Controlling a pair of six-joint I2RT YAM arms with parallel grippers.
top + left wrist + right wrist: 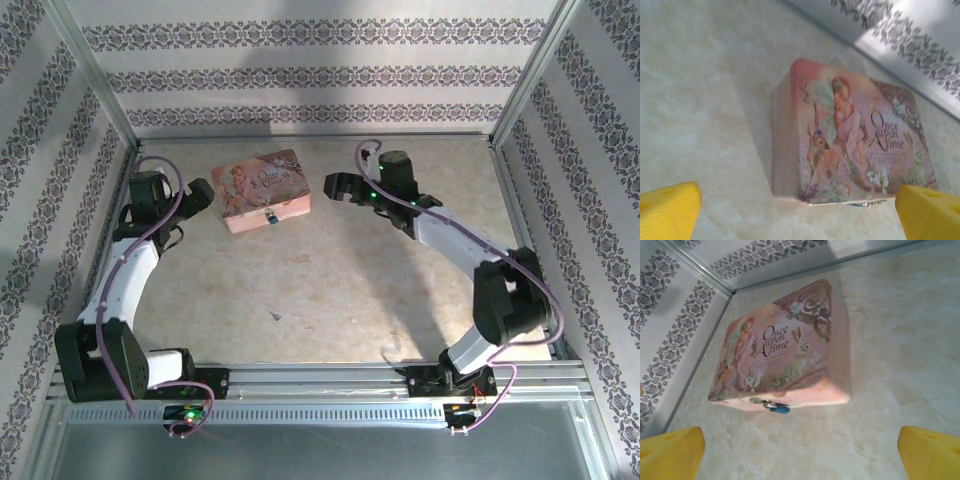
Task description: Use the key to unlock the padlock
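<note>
— Where's the padlock?
— Hanging on the near face of the tin. From my right fingers it lies to the left. My left fingers face the tin's lid from the other side. Both pairs are spread wide, holding nothing.
— And the key?
— I take it to be the dark sliver on the bench, well apart from the tin, nearer me, about midway between left and right. Its long axis is too small to tell.
— Who fetches it?
— Either could reach. My right looks onto the lock, so I'd send my left.
</note>
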